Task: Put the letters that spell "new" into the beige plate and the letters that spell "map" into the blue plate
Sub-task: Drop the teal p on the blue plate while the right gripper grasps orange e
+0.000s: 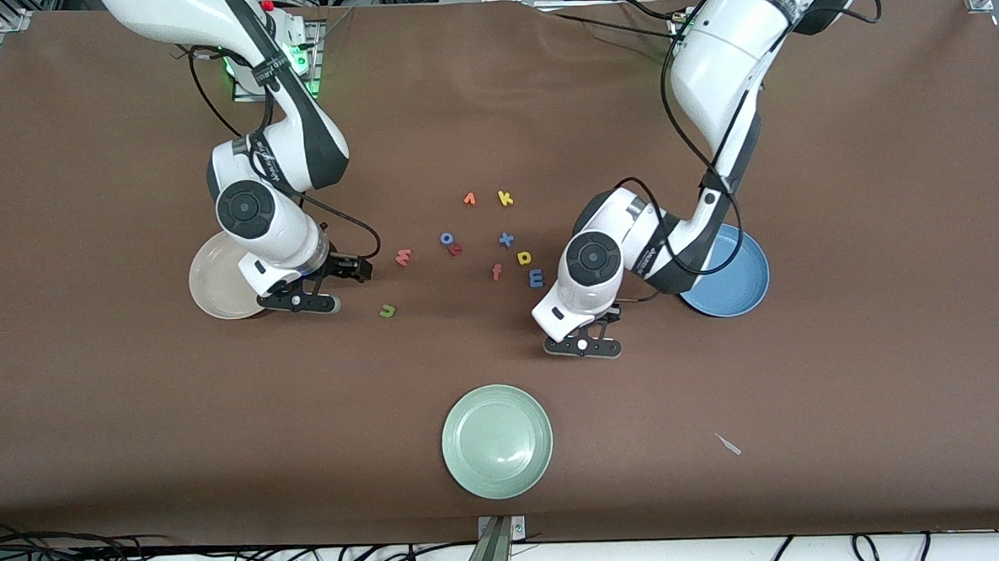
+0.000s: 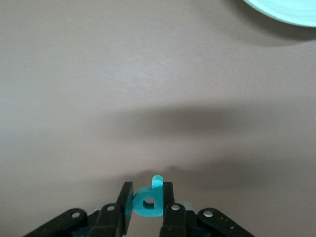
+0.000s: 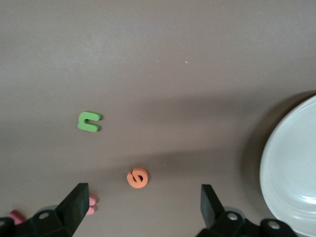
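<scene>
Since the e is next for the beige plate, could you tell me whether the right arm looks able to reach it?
Probably yes: the right pincer is open just over the orange e, with bare table around the letter.

Beige plate [image 1: 213, 284] at the right arm's end of the counter [image 1: 849, 366], blue plate [image 1: 740, 283] at the left arm's end. Letters lie between them: w [image 1: 403, 257], n [image 1: 387, 311] nearer the camera, m [image 1: 536, 278], a [image 1: 525, 257]. Third plate [image 1: 496, 441] nearest the camera.
</scene>
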{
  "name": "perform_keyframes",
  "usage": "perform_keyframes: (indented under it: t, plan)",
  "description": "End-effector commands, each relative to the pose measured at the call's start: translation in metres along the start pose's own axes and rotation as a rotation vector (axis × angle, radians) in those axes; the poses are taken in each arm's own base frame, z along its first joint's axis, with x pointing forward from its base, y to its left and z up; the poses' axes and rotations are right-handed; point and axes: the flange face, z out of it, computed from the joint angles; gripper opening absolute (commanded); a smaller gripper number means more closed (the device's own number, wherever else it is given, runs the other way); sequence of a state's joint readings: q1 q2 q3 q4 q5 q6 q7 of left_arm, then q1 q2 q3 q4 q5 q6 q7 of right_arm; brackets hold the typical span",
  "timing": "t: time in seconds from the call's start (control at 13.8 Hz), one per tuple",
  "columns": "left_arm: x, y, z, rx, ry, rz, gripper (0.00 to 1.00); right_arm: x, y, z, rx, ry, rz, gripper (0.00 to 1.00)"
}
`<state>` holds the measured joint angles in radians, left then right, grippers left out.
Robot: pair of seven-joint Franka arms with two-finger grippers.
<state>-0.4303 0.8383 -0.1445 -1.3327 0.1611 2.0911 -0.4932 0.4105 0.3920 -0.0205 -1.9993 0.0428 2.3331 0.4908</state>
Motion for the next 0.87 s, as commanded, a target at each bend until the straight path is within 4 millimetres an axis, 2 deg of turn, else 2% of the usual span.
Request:
perform_keyframes:
  t: [0.0, 0.15, 0.29, 0.51, 0.65, 0.8]
  plan:
    - [-0.010, -0.028, -0.042, 0.073, -0.064, 0.073, 0.00, -0.022, -0.002, 0.022, 0.024, 0.019, 0.015, 1.00]
    - [-0.012, -0.067, -0.054, 0.095, -0.145, 0.185, 0.00, -0.028, -0.001, 0.035, 0.035, 0.040, 0.013, 1.00]
    - [-0.010, -0.124, -0.068, 0.083, -0.165, 0.244, 0.00, -0.037, -0.003, 0.046, 0.048, 0.057, 0.001, 0.98]
    - [-0.008, -0.208, -0.047, 0.043, -0.227, 0.349, 0.00, -0.041, -0.010, 0.063, 0.068, 0.086, -0.012, 0.94]
    - [-0.021, -0.233, -0.025, 0.004, -0.279, 0.342, 0.00, -0.045, -0.012, 0.075, 0.079, 0.101, -0.018, 0.92]
    - [-0.040, -0.233, -0.005, -0.054, -0.331, 0.344, 0.04, -0.048, -0.011, 0.081, 0.079, 0.099, -0.016, 0.88]
